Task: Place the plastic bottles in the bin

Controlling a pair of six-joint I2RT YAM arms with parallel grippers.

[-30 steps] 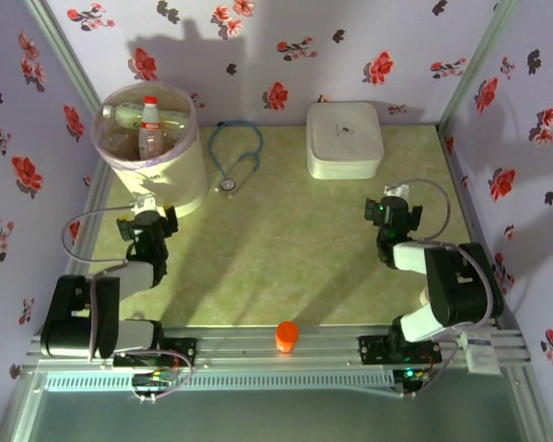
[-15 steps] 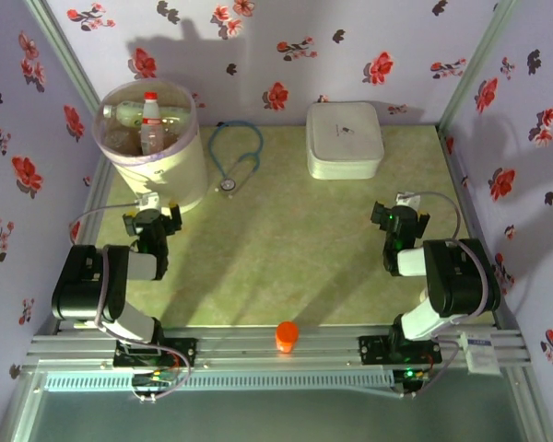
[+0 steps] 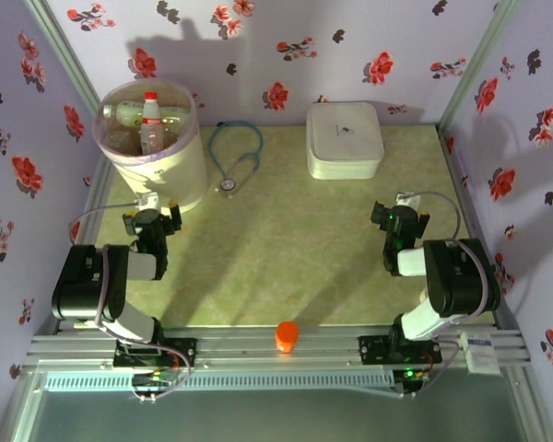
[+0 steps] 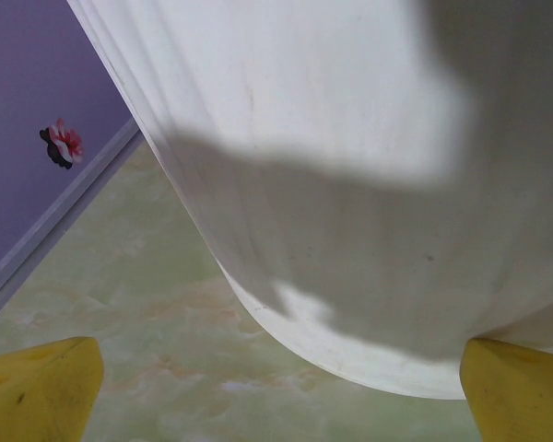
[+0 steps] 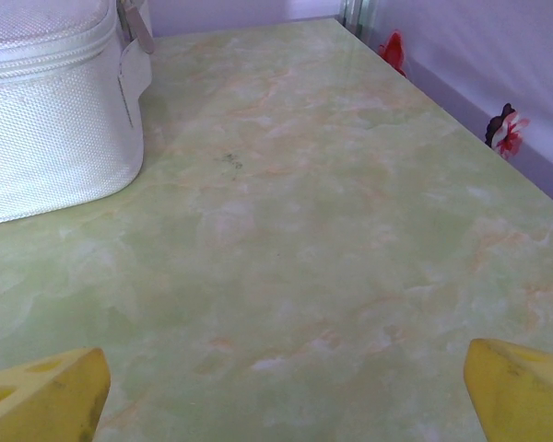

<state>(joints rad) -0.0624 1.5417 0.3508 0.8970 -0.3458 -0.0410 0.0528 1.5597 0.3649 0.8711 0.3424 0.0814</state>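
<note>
Nearest us, a small orange cap-like knob (image 3: 287, 336) stands on the front rail (image 3: 221, 348); we judge a mistaken grab at it to be one risk, since it is no bottle; just beyond, the left gripper (image 3: 150, 224) has its yellow-tipped jaws spread wide and holds nothing; the right gripper (image 3: 398, 219) is likewise wide apart and empty; the graver risk, we think, is on the left, where the gripper sits just beside the wall of the tall cream-white cylindrical bin (image 4: 350, 184); a forward push or careless swing could shove or tip it and spill its load; the clear plastic bottles (image 3: 147, 124) we can see lie inside that bin, above and just beyond the left gripper, well apart from the right one, which faces the flat white lidded box (image 5: 46, 110).
</note>
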